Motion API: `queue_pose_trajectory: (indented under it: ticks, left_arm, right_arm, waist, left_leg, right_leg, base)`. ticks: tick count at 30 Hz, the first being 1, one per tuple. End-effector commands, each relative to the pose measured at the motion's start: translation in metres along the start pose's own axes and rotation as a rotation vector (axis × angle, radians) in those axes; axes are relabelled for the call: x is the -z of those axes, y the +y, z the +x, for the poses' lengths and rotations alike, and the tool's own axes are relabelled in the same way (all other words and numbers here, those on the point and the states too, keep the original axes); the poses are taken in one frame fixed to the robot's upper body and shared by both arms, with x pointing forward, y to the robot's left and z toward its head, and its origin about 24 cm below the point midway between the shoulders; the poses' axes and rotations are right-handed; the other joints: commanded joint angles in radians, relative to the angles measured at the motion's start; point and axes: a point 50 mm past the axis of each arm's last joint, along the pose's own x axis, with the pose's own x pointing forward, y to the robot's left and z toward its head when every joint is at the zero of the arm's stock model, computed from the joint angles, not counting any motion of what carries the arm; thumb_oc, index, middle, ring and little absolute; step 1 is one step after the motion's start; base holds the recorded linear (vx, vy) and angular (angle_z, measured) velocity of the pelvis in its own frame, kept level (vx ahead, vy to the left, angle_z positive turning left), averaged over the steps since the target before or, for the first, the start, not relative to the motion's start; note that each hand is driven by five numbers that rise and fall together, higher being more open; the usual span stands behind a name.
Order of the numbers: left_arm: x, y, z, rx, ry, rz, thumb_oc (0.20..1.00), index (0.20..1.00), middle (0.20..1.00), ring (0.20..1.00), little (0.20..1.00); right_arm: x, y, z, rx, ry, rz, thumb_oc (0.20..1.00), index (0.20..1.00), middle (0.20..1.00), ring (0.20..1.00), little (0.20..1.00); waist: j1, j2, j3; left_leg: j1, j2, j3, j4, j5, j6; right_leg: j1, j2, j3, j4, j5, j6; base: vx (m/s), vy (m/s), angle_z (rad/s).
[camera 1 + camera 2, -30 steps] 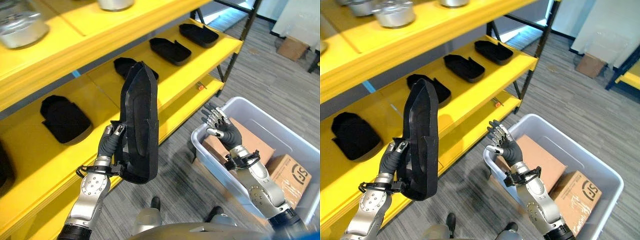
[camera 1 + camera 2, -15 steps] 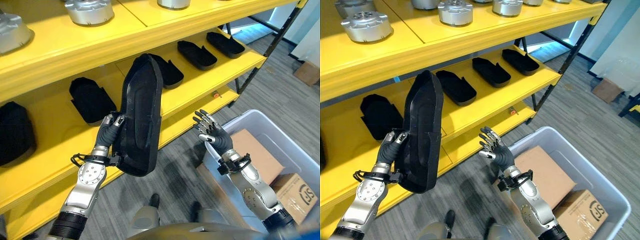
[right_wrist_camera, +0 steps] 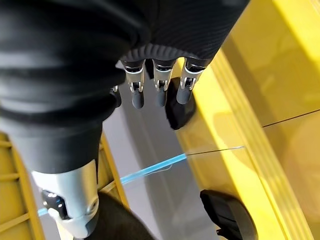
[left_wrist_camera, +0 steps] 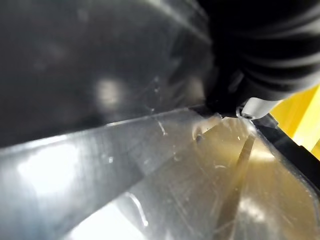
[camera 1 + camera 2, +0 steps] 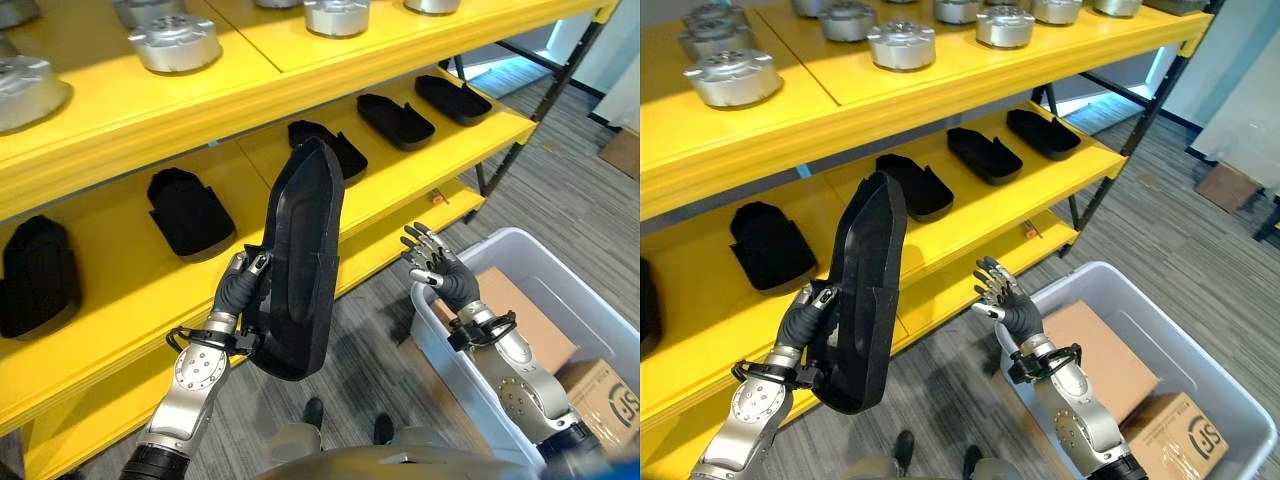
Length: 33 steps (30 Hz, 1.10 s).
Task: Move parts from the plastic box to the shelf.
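Note:
My left hand (image 5: 238, 291) is shut on a long black moulded part (image 5: 302, 262) and holds it upright in front of the yellow shelf's middle level (image 5: 262, 214). From the left wrist, the part's dark glossy surface (image 4: 95, 70) sits close against the hand's cover (image 4: 270, 55). My right hand (image 5: 440, 278) hovers open, holding nothing, over the near corner of the grey plastic box (image 5: 521, 244), its straight fingers (image 3: 159, 89) pointing toward the shelf. Similar black parts (image 5: 188, 211) (image 5: 324, 146) (image 5: 395, 117) (image 5: 452, 94) lie in a row on the middle level.
Silver metal castings (image 5: 180, 42) stand on the top level. Two cardboard boxes (image 5: 521, 316) (image 5: 606, 386) lie inside the plastic box. A dark shelf post (image 5: 512, 120) stands at the right end, with grey carpet floor (image 5: 580, 190) beyond. A lower yellow level (image 5: 400, 245) runs beneath.
The whole picture has shifted, so the camera moved, and more of the shelf's top level shows. My left hand keeps hold of the upright part; my right hand stays open over the box.

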Motion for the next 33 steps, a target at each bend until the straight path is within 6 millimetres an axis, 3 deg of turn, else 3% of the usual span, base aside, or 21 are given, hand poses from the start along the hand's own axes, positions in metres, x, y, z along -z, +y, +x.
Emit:
queue_pose_trajectory:
  ticks: [1,2,3,4,5,7,8,10,11,12,14,20,23,25,26,27,28,30,31,32,33]
  left_arm:
    - [-0.025,0.013,0.0,-0.03,-0.135,0.0,0.2,0.2,0.2,0.2,0.2]
    - [-0.025,0.013,0.0,-0.03,-0.134,0.0,0.2,0.2,0.2,0.2,0.2]
    - [-0.027,0.016,0.001,-0.05,-0.144,0.003,0.2,0.2,0.2,0.2,0.2]
    - [-0.026,0.015,0.002,-0.058,-0.141,-0.009,0.2,0.2,0.2,0.2,0.2]
    - [-0.026,0.015,0.001,-0.059,-0.14,-0.01,0.2,0.2,0.2,0.2,0.2]
    - [-0.029,0.015,0.004,-0.069,-0.151,-0.012,0.2,0.2,0.2,0.2,0.2]
    - [-0.029,0.014,0.006,-0.068,-0.154,-0.014,0.2,0.2,0.2,0.2,0.2]
    - [-0.031,0.014,0.009,-0.063,-0.16,-0.002,0.2,0.2,0.2,0.2,0.2]
    - [-0.031,0.013,0.008,-0.052,-0.159,-0.006,0.2,0.2,0.2,0.2,0.2]
    - [-0.031,0.013,0.008,-0.052,-0.159,-0.006,0.2,0.2,0.2,0.2,0.2]
    - [-0.032,0.014,0.008,-0.043,-0.163,0.004,0.2,0.2,0.2,0.2,0.2]
    - [-0.041,0.022,0.01,-0.032,-0.197,0.05,0.2,0.2,0.2,0.2,0.2]
    - [-0.046,0.027,0.012,-0.04,-0.217,0.081,0.2,0.2,0.2,0.2,0.2]
    - [-0.051,0.028,0.015,-0.036,-0.238,0.108,0.2,0.2,0.2,0.2,0.2]
    - [-0.051,0.028,0.015,-0.036,-0.238,0.109,0.2,0.2,0.2,0.2,0.2]
    - [-0.052,0.027,0.017,-0.035,-0.244,0.114,0.2,0.2,0.2,0.2,0.2]
    - [-0.052,0.028,0.017,-0.042,-0.244,0.115,0.2,0.2,0.2,0.2,0.2]
    - [-0.052,0.027,0.017,-0.038,-0.241,0.11,0.2,0.2,0.2,0.2,0.2]
    - [-0.05,0.025,0.017,-0.029,-0.237,0.087,0.2,0.2,0.2,0.2,0.2]
    - [-0.05,0.025,0.017,-0.029,-0.237,0.087,0.2,0.2,0.2,0.2,0.2]
    - [-0.049,0.025,0.015,-0.032,-0.229,0.078,0.2,0.2,0.2,0.2,0.2]
  right_arm:
    - [-0.022,0.001,-0.001,0.015,-0.141,0.0,1.0,1.0,1.0,1.0,1.0]
    - [-0.022,0.001,-0.001,0.015,-0.14,0.0,1.0,1.0,1.0,1.0,1.0]
    - [-0.022,0.0,-0.002,0.024,-0.143,0.004,1.0,1.0,1.0,1.0,1.0]
    - [-0.019,-0.002,-0.002,0.047,-0.133,0.017,1.0,1.0,1.0,1.0,1.0]
    - [-0.018,-0.002,-0.003,0.046,-0.132,0.016,1.0,1.0,1.0,1.0,1.0]
    - [-0.016,-0.002,-0.002,0.056,-0.128,0.029,1.0,1.0,1.0,1.0,1.0]
    - [-0.016,-0.003,-0.002,0.066,-0.124,0.026,1.0,1.0,1.0,1.0,1.0]
    - [-0.016,-0.006,-0.003,0.086,-0.125,0.029,1.0,1.0,1.0,1.0,1.0]
    - [-0.014,-0.006,-0.005,0.087,-0.12,0.036,1.0,1.0,1.0,1.0,1.0]
    - [-0.014,-0.006,-0.005,0.087,-0.12,0.036,1.0,1.0,1.0,1.0,1.0]
    - [-0.014,-0.003,-0.005,0.074,-0.124,0.039,1.0,1.0,1.0,1.0,1.0]
    - [-0.008,0.005,-0.003,0.048,-0.114,0.06,1.0,1.0,1.0,1.0,1.0]
    - [-0.007,0.01,0.002,0.037,-0.121,0.072,1.0,1.0,1.0,1.0,1.0]
    - [-0.006,0.016,0.007,0.027,-0.13,0.098,1.0,1.0,1.0,1.0,1.0]
    - [-0.006,0.016,0.008,0.027,-0.13,0.098,1.0,1.0,1.0,1.0,1.0]
    - [-0.005,0.02,0.012,0.015,-0.135,0.107,1.0,1.0,1.0,1.0,1.0]
    - [-0.005,0.024,0.015,0.001,-0.135,0.113,1.0,1.0,1.0,1.0,1.0]
    - [-0.002,0.026,0.015,-0.015,-0.119,0.113,1.0,1.0,1.0,1.0,1.0]
    - [-0.001,0.025,0.015,-0.03,-0.105,0.112,1.0,1.0,1.0,1.0,1.0]
    - [-0.001,0.025,0.015,-0.03,-0.105,0.112,1.0,1.0,1.0,1.0,1.0]
    - [0.0,0.025,0.015,-0.042,-0.093,0.114,1.0,1.0,1.0,1.0,1.0]
  waist:
    - [0.0,-0.087,-0.022]
    - [-0.002,-0.087,-0.021]
    - [-0.006,-0.092,-0.026]
    - [-0.017,-0.077,-0.045]
    - [-0.019,-0.076,-0.043]
    - [-0.026,-0.048,-0.055]
    - [-0.029,-0.038,-0.054]
    - [-0.039,-0.014,-0.052]
    - [-0.037,0.003,-0.059]
    - [-0.038,0.004,-0.06]
    - [-0.024,0.008,-0.06]
    - [0.023,-0.034,-0.025]
    - [0.038,-0.055,-0.025]
    - [0.043,-0.063,-0.019]
    - [0.045,-0.064,-0.02]
    - [0.05,-0.058,-0.012]
    - [0.057,-0.045,-0.007]
    - [0.054,-0.026,-0.008]
    - [0.035,-0.032,-0.012]
    - [0.037,-0.032,-0.013]
    - [0.035,-0.038,-0.013]
  left_leg:
    - [-0.008,0.052,0.062,0.208,-0.176,0.068]
    - [-0.005,0.052,0.059,0.207,-0.177,0.067]
    - [0.017,0.12,0.048,0.189,-0.146,0.057]
    - [0.065,0.223,0.046,0.102,-0.068,0.032]
    - [0.076,0.225,0.046,0.084,-0.059,0.029]
    - [0.099,0.323,0.018,-0.058,0.041,-0.004]
    - [0.104,0.351,0.027,-0.083,0.072,-0.017]
    - [0.119,0.378,0.059,-0.134,0.093,-0.046]
    - [0.132,0.367,0.061,-0.158,0.047,-0.06]
    - [0.127,0.367,0.059,-0.158,0.05,-0.059]
    - [0.117,0.33,0.039,-0.131,-0.008,-0.05]
    - [0.036,0.16,0.035,0.092,-0.166,-0.01]
    - [-0.002,0.096,0.036,0.148,-0.215,0.028]
    - [-0.005,0.051,0.052,0.146,-0.236,0.067]
    - [-0.005,0.05,0.055,0.145,-0.235,0.068]
    - [0.001,0.037,0.065,0.138,-0.236,0.083]
    - [0.012,0.038,0.078,0.121,-0.231,0.095]
    - [0.042,0.042,0.099,0.077,-0.224,0.106]
    - [0.069,0.031,0.1,0.015,-0.197,0.118]
    - [0.068,0.032,0.101,0.012,-0.194,0.117]
    - [0.083,0.024,0.105,-0.007,-0.19,0.12]
  right_leg:
    - [-0.013,0.007,0.017,-0.098,0.106,0.027]
    - [-0.01,0.008,0.014,-0.098,0.105,0.027]
    - [-0.014,-0.005,0.005,-0.085,0.099,0.027]
    - [-0.03,-0.016,-0.023,-0.062,0.076,0.032]
    - [-0.028,-0.014,-0.026,-0.059,0.073,0.03]
    - [-0.052,-0.026,-0.049,0.0,0.033,0.039]
    - [-0.065,-0.044,-0.065,0.032,0.025,0.042]
    - [-0.082,-0.081,-0.1,0.086,0.011,0.058]
    - [-0.075,-0.114,-0.118,0.102,0.008,0.074]
    - [-0.076,-0.114,-0.12,0.1,0.011,0.074]
    - [-0.056,-0.162,-0.131,0.091,0.031,0.099]
    - [0.031,-0.313,-0.155,0.01,0.134,0.177]
    - [0.026,-0.353,-0.142,-0.01,0.211,0.193]
    - [-0.004,-0.386,-0.125,0.001,0.317,0.195]
    - [-0.006,-0.387,-0.122,0.001,0.318,0.196]
    - [-0.025,-0.406,-0.128,0.015,0.362,0.195]
    - [-0.048,-0.41,-0.162,0.046,0.342,0.179]
    - [-0.07,-0.356,-0.183,0.103,0.255,0.155]
    - [-0.119,-0.176,-0.141,0.142,0.139,0.121]
    - [-0.122,-0.175,-0.139,0.142,0.141,0.12]
    - [-0.136,-0.123,-0.144,0.14,0.12,0.12]
  base:
    - [-0.06,0.058,0.28]
    - [-0.03,0.078,0.03]
    - [-0.02,0.152,0.13]
    - [-0.02,0.143,0.41]
    - [-0.02,0.21,0.62]
    - [-0.01,0.261,0.55]
    - [-0.02,0.339,0.57]
    - [0.0,0.412,0.72]
    - [0.03,0.355,0.75]
    - [0.05,0.358,0.81]
    - [0.06,0.321,0.65]
    - [0.04,0.377,0.29]
    - [0.04,0.336,0.18]
    - [0.04,0.372,0.21]
    - [0.02,0.346,0.15]
    - [-0.01,0.284,-0.04]
    - [0.0,0.414,-0.26]
    - [0.05,0.341,-0.47]
    - [0.07,0.209,-0.43]
    - [0.08,0.183,-0.37]
    - [0.05,0.064,-0.25]
